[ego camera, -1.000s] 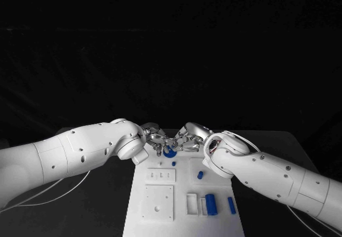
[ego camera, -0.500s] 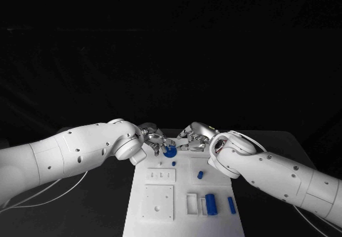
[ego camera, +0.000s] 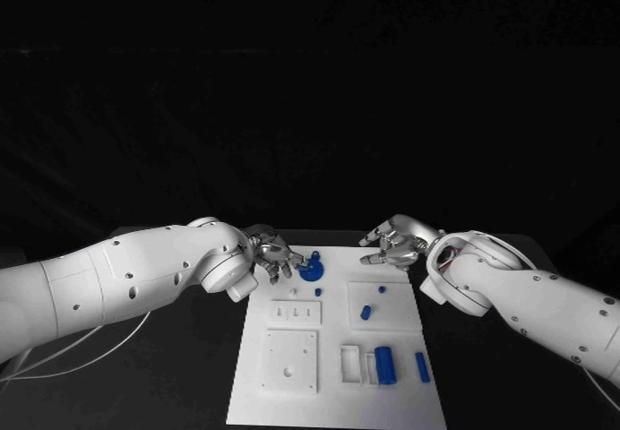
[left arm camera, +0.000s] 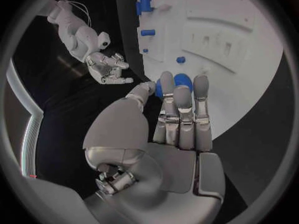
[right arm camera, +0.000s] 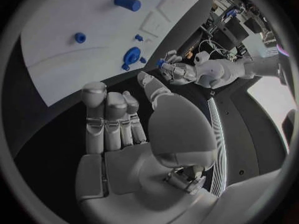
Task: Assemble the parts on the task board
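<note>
Now the right hand has drawn back from the blue round part at the far end of the task board, where a second ago both hands met over it; its fingers are spread and it holds nothing. The left hand stays at that part, fingertips beside it; whether it grips it I cannot tell. The part sits on the board's far left; a small blue peg lies just nearer, other blue pieces toward the near end. Judgement: the round part looks seated; next piece pending.
</note>
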Robot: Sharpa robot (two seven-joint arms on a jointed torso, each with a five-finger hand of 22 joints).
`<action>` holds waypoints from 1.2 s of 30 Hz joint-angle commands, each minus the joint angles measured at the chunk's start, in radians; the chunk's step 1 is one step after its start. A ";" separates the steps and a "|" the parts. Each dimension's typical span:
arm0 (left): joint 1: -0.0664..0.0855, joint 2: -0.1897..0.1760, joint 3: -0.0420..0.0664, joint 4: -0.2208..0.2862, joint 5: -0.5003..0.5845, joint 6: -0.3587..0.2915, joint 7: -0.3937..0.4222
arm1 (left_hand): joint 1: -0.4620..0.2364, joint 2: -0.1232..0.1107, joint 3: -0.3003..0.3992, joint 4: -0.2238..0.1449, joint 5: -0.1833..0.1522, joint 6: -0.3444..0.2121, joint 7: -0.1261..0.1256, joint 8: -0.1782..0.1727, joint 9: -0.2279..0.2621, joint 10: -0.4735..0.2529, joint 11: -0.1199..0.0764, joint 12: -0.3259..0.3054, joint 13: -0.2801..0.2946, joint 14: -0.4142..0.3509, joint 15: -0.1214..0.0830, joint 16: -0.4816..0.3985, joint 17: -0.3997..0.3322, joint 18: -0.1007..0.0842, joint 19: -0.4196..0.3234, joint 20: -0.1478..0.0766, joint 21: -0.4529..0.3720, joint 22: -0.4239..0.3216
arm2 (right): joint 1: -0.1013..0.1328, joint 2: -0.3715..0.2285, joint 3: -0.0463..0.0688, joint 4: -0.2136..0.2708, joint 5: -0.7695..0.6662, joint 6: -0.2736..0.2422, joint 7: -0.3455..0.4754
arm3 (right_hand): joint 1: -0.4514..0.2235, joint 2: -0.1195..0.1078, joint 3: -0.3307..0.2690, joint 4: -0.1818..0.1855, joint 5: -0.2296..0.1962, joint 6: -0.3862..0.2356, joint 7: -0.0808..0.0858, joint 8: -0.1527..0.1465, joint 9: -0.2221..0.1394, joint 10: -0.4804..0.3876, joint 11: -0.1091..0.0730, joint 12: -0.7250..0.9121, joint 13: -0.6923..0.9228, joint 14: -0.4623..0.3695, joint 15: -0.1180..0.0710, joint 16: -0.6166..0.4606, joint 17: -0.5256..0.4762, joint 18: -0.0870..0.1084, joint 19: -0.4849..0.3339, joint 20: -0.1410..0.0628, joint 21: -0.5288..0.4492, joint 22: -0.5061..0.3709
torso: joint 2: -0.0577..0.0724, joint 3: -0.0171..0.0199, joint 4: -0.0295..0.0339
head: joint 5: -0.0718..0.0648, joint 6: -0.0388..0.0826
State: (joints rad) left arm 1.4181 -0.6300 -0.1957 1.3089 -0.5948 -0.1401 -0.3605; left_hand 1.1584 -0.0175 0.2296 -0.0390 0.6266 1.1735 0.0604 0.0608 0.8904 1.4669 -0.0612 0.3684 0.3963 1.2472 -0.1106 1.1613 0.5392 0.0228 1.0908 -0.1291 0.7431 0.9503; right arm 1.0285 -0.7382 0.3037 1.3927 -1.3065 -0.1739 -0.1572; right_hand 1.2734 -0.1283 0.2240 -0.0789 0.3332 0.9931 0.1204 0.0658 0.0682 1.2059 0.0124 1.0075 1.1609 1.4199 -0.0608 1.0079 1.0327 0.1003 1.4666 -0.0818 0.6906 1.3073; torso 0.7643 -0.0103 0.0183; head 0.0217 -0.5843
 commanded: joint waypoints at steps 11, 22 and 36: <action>-0.040 -0.030 -0.027 0.102 -0.299 -0.065 -0.095 | -0.025 -0.004 0.083 -0.091 0.016 0.111 -0.080 0.005 0.011 0.047 -0.016 0.068 0.023 0.051 -0.014 -0.009 0.035 0.005 0.046 -0.013 -0.031 0.057 | 0.047 0.035 0.032 -0.141 0.201 -0.189 0.120 | -0.036 0.005 0.004 0.008 0.044 0.016 -0.005 -0.003 -0.001 0.007 -0.007 -0.005 -0.043 0.007 -0.005 -0.030 -0.035 0.016 0.051 -0.002 -0.059 0.059 | -0.028 0.0041 0.0014 | 0.006 -0.046; -0.104 -0.016 -0.038 0.129 -0.461 -0.086 -0.130 | -0.038 -0.007 0.090 -0.097 0.047 0.126 -0.086 0.006 0.022 0.048 -0.020 0.100 0.027 0.072 -0.019 -0.019 0.064 0.004 0.069 -0.017 -0.056 0.104 | 0.061 0.096 0.034 -0.214 0.190 -0.221 0.113 | -0.044 0.005 0.004 0.004 0.086 0.021 -0.006 -0.003 -0.001 0.010 -0.009 0.005 -0.043 0.010 -0.006 -0.021 -0.029 0.015 0.052 -0.003 -0.047 0.063 | -0.035 0.0060 0.0076 | 0.011 -0.074; -0.135 0.006 -0.039 0.116 -0.510 -0.075 -0.144 | -0.045 -0.003 0.090 -0.099 0.048 0.142 -0.089 0.005 0.040 0.048 -0.017 0.131 0.031 0.078 -0.017 -0.014 0.088 0.004 0.086 -0.014 -0.097 0.171 | 0.064 0.110 0.034 -0.223 0.185 -0.236 0.097 | -0.045 0.003 0.018 -0.011 0.112 0.029 -0.007 -0.003 -0.001 0.005 -0.010 0.004 -0.050 0.009 -0.008 -0.022 -0.029 0.014 0.052 -0.004 -0.046 0.063 | -0.034 0.0056 0.0067 | 0.010 -0.085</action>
State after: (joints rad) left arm 1.2853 -0.6292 -0.2352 1.4258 -1.0695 -0.2125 -0.4957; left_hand 1.1113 -0.0347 0.2614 -0.0764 0.6731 1.1862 0.0695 0.0629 0.9307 1.4738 -0.0683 0.4934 0.4266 1.3208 -0.1298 1.1454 0.6260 0.0228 1.1707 -0.1411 0.6502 1.1202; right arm 1.0916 -0.6298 0.3372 1.1692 -1.1213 -0.3967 -0.0614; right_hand 1.2329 -0.1275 0.2409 -0.0847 0.4415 1.0154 0.1142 0.0658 0.0682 1.2103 0.0054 1.0060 1.1121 1.4217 -0.0656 0.9817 1.0027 0.1069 1.4666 -0.0819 0.6409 1.3079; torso 0.7304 -0.0047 0.0245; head 0.0341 -0.6681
